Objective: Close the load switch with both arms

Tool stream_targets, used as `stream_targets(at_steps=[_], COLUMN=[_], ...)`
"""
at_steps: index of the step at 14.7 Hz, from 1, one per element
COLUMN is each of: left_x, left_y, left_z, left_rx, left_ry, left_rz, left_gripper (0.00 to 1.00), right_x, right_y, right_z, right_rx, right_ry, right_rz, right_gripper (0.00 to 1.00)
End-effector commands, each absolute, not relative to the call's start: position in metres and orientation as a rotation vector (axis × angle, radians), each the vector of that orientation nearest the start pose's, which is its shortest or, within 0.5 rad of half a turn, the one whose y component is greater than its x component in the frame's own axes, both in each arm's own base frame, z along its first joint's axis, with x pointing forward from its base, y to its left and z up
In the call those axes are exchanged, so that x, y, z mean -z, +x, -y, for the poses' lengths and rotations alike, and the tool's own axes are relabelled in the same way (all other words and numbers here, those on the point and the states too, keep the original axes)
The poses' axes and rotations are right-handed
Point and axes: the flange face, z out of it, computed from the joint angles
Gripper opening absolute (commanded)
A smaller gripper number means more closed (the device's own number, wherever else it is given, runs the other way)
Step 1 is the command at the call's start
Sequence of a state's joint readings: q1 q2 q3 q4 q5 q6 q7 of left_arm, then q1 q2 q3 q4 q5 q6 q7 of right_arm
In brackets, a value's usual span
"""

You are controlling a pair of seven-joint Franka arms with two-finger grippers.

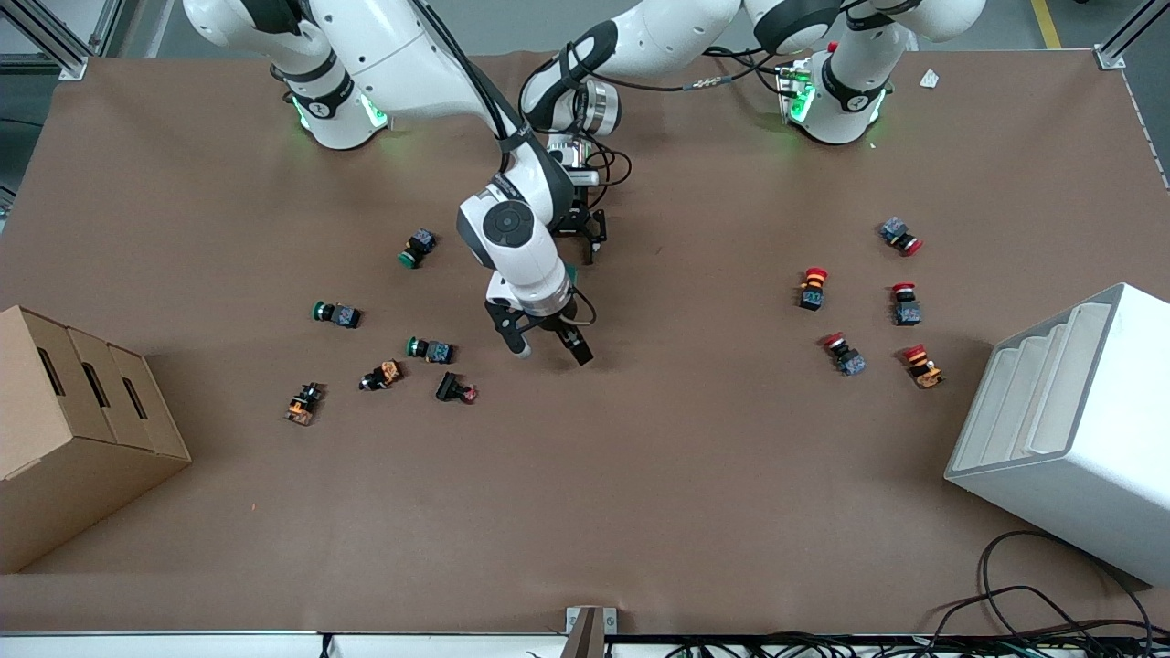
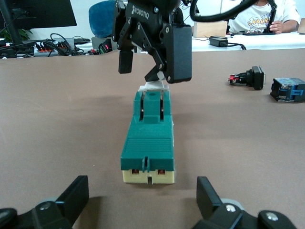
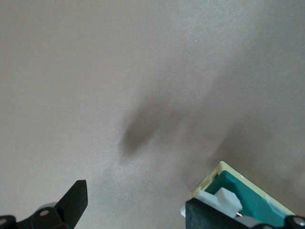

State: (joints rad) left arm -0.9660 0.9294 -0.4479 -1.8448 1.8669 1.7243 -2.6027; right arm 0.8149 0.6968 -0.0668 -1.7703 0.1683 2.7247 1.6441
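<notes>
1. While the load switch (image 2: 147,143) lies flat on the table (image 1: 640,475) near its middle, mostly hidden under the right arm's wrist in the front view, the left wrist view shows it whole: a green block with a cream base and a white lever (image 2: 153,86) at one end.
2. The right gripper (image 1: 547,345) hangs low over the lever end, fingers spread apart; one finger (image 2: 177,52) stands right at the white lever, though contact cannot be told, and the other (image 2: 126,61) is in the air beside it.
3. The left gripper (image 1: 585,239) sits low at the switch's other end, toward the arm bases, its fingers (image 2: 208,196) spread wide with the switch between and ahead of them, not touching.
4. Green-capped buttons (image 1: 430,349) are scattered toward the right arm's end, near a cardboard box (image 1: 64,429).
5. Red-capped buttons (image 1: 812,287) lie toward the left arm's end, near a white rack (image 1: 1079,429).
</notes>
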Motion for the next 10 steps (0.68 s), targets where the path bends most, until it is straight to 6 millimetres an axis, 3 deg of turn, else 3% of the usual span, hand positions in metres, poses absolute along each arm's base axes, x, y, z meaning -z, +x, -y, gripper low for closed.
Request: stream_targets(at_steps=[1, 5, 10], left_x=[-0.038, -0.039, -0.039], left_y=[0.193, 0.194, 0.194], left_z=[0.555, 0.556, 0.556], left_rx=[1.774, 1.775, 1.775], left_ry=[-2.566, -2.568, -2.568], left_rz=[-0.067, -0.064, -0.065], left_gripper=[0.99, 0.99, 0.99], right_x=[-0.172, -0.170, -0.202], right_y=[0.501, 0.506, 0.539], right_z=[-0.460, -0.455, -0.442], right_rx=[0.083, 0.097, 0.047], right_ry=[-2.545, -2.559, -2.630], right_rz=[-1.391, -1.374, -1.364], right_gripper=[1.00, 1.00, 1.00])
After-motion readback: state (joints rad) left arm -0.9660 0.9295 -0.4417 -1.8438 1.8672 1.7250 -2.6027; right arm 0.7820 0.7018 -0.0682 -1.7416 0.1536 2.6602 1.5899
